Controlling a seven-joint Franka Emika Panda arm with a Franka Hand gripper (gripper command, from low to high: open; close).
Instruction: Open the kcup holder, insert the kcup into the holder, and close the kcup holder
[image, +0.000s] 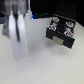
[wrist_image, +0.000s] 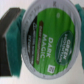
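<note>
Gripper (wrist_image: 42, 40) grips the kcup (wrist_image: 47, 37), its foil lid filling the wrist view, well apart from the kcup holder (image: 61, 32). Insertion step, I judge; next, carry the pod to the holder.

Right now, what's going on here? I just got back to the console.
The wrist view is filled by the kcup, a green pod with a foil lid reading "Dark Magic", very close to the camera and held between the gripper's fingers. In the exterior view the arm is a pale blur at the exterior view's left, well away from the black kcup holder at the exterior view's right. No pod is at the holder yet.
</note>
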